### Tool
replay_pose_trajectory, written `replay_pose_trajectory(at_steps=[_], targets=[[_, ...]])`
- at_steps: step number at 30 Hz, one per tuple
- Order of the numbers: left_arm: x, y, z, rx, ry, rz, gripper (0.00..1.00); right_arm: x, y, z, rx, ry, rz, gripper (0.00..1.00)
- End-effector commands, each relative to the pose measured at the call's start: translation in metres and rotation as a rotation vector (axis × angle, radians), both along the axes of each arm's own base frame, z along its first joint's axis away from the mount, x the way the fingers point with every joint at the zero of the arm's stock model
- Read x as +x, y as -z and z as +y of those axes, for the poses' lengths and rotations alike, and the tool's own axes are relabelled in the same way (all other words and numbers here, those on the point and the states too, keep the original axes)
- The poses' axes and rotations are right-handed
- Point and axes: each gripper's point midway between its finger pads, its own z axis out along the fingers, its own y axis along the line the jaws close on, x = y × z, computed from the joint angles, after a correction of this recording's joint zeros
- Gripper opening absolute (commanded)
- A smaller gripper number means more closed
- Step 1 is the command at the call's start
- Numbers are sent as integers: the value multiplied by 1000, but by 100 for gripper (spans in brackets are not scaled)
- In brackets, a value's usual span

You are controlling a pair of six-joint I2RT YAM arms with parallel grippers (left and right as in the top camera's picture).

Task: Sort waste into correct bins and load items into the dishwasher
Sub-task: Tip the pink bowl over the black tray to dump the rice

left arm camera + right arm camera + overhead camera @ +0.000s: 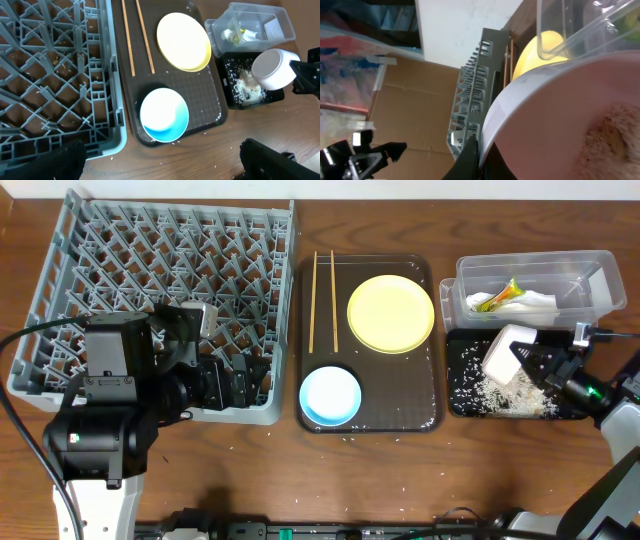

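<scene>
white bowl (545, 115): tilted, close up, rim pinched by right hand (478, 158) | rice scraps (612, 135): inside bowl, lower right | clear tub (580, 25): top right, above bowl | yellow plate (540, 50), grey rack (475, 90): beyond bowl rim

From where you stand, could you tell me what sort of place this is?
Likely a lab mock-up of a dishwashing station: grey dish rack and brown serving tray on a wooden table, cardboard panels beyond.

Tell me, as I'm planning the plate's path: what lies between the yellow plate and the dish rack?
The wooden chopsticks, side by side on the brown serving tray, then that tray's rim; the overhead view shows this.
</scene>
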Motion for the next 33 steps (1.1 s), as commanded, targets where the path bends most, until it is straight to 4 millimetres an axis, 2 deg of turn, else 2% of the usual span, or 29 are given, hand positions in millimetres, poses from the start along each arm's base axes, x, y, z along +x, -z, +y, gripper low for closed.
replay_pose_trajectory(at_steps=[1, 8, 9, 10, 11, 13, 16, 19, 20, 22, 23, 25, 26, 28, 29, 31, 32, 33], targets=[[0, -6, -2, 0, 19, -23, 99, -4, -10, -2, 32, -13, -52, 1], [0, -6, -2, 0, 19, -23, 99, -6, -18, 0, 53, -37, -91, 1], [0, -6, -2, 0, 19, -23, 99, -4, -14, -2, 41, -23, -70, 1], [0, -6, -2, 0, 19, -23, 99, 0, 0, -7, 36, 30, 45, 1], [0, -6, -2, 0, 19, -23, 99, -1, 2, -6, 76, 38, 102, 1], [0, -6, -2, 0, 19, -23, 99, -3, -13, -2, 92, -14, 3, 1], [0, -6, -2, 0, 19, -23, 99, -1, -11, -4, 89, -2, 22, 1], [0, -6, -2, 0, 19, -23, 99, -4, -20, -1, 90, -34, -41, 1], [0, -6, -2, 0, 19, -23, 99, -1, -15, -3, 68, -16, -23, 1], [0, -6, -2, 0, 19, -23, 99, 5, 13, -13, 13, 86, 142, 1], [0, -6, -2, 0, 19, -23, 99, 4, 16, -13, 23, 93, 172, 1], [0, -6, -2, 0, 19, -23, 99, 1, -7, -3, 23, 1, -12, 1], [0, -6, -2, 0, 19, -23, 99, 1, -10, -1, 10, -14, -51, 1], [0, -6, -2, 0, 19, -23, 99, 6, 10, -9, 15, 67, 124, 1], [0, -6, -2, 0, 19, -23, 99, 4, 8, -6, 42, 56, 129, 1], [0, -6, -2, 0, 19, -23, 99, -2, -21, 4, 63, -56, -78, 1], [0, -6, -2, 0, 19, -23, 99, -1, -22, 4, 58, -60, -85, 1], [0, -6, -2, 0, 19, -23, 99, 3, -15, 1, 52, -25, -18, 1]])
